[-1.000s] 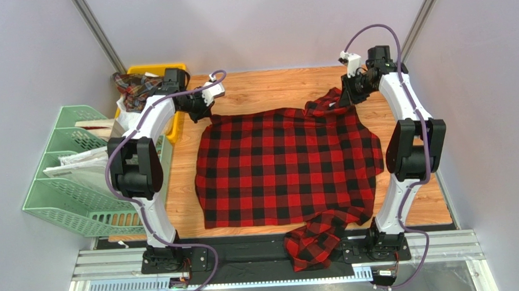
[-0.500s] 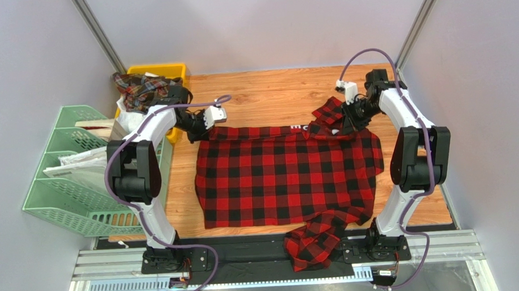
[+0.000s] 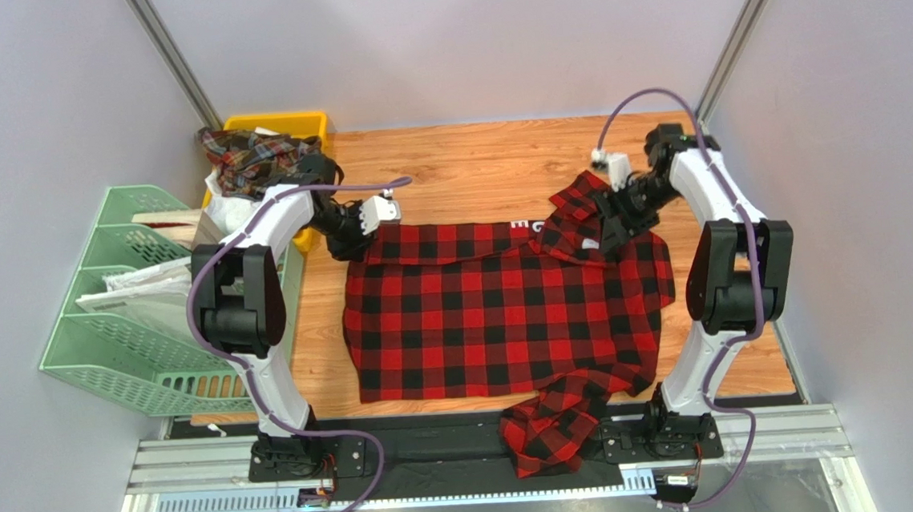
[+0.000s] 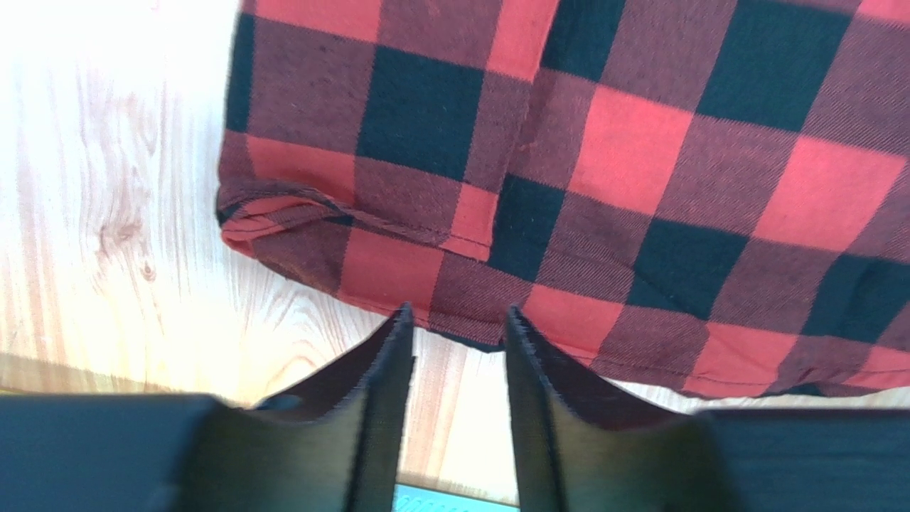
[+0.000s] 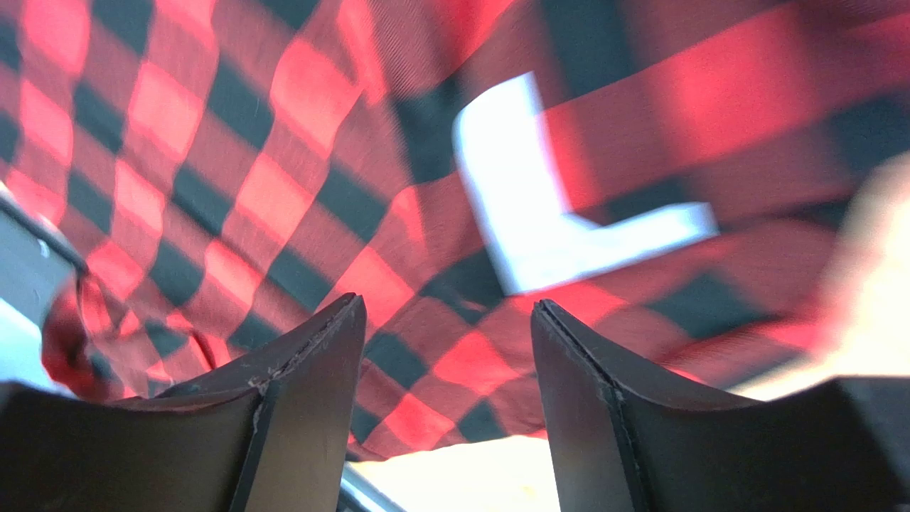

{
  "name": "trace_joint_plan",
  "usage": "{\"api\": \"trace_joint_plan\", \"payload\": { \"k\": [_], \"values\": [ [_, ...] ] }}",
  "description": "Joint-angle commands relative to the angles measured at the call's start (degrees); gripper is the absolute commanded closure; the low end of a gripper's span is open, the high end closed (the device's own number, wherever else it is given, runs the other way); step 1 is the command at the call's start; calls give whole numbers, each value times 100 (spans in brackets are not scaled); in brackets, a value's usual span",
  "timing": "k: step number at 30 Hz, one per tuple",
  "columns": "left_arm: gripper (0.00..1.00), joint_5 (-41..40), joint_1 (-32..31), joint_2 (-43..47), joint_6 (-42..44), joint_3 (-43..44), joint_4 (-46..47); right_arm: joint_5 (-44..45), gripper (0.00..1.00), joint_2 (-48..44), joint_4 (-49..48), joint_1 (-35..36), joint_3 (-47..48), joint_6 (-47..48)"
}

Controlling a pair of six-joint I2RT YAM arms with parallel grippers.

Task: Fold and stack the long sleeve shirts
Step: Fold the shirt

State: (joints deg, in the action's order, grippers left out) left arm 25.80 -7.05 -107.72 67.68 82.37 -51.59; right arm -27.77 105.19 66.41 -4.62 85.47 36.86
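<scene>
One long sleeve shirt (image 3: 508, 313), red-and-black check, lies flat on the wooden table (image 3: 467, 165). Its far edge is turned over in a narrow band, and one sleeve (image 3: 554, 424) hangs over the near edge. My left gripper (image 3: 365, 230) sits at the shirt's far-left corner. In the left wrist view this gripper (image 4: 457, 320) is open, bare wood shows between its fingers, and the shirt hem (image 4: 470, 251) lies just past the tips. My right gripper (image 3: 608, 227) hovers over the bunched far-right corner. It stands open (image 5: 446, 309), and below it I see the cloth and a white label (image 5: 545, 219).
A yellow bin (image 3: 295, 125) at the far left holds a darker plaid shirt (image 3: 252, 156). A green file rack (image 3: 128, 315) with papers stands beside the table's left edge. Grey walls and metal posts enclose the back and sides.
Both grippers drew the shirt's far edge toward me, folding it over in a band, then opened and let go. The right arm dropped lower over the bunched corner.
</scene>
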Motion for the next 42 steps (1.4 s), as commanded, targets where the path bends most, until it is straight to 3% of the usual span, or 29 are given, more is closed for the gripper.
{"api": "trace_joint_plan", "payload": {
  "k": [1,4,7,11,19,29,30,33,34,35,40,42],
  "values": [
    [53,565,-7,278,-438,498,-158,-80,37,291,-110,-399,1330,-512],
    [37,925,-7,226,-1010,841,-167,113,39,774,-461,-426,2016,-1013],
    [34,1145,-7,199,-1458,1105,-158,455,40,1319,-647,-285,2604,-1146],
    [32,1252,-7,190,-1705,1229,-158,860,39,1961,-524,74,3299,-1041],
    [30,1261,2,199,-1776,1089,-176,1546,27,2646,-673,664,3441,-663],
    [30,1243,2,190,-1714,1018,-264,2003,31,3183,-849,989,3652,-487],
    [30,1234,-7,190,-1714,1027,-272,2021,33,3210,-858,990,3696,-487],
    [30,1226,2,181,-1714,1053,-281,2126,56,3219,-875,990,3731,-505],
    [30,1234,2,173,-1706,1053,-281,2170,71,3210,-876,990,3740,-505],
    [30,1234,2,173,-1706,1062,-281,2170,76,3192,-876,990,3731,-505],
    [30,1217,2,199,-1723,1071,-299,2127,97,2772,-797,981,3696,-434],
    [30,1225,10,225,-1758,1080,-307,2127,100,2587,-666,981,3740,-390]
  ]
}}
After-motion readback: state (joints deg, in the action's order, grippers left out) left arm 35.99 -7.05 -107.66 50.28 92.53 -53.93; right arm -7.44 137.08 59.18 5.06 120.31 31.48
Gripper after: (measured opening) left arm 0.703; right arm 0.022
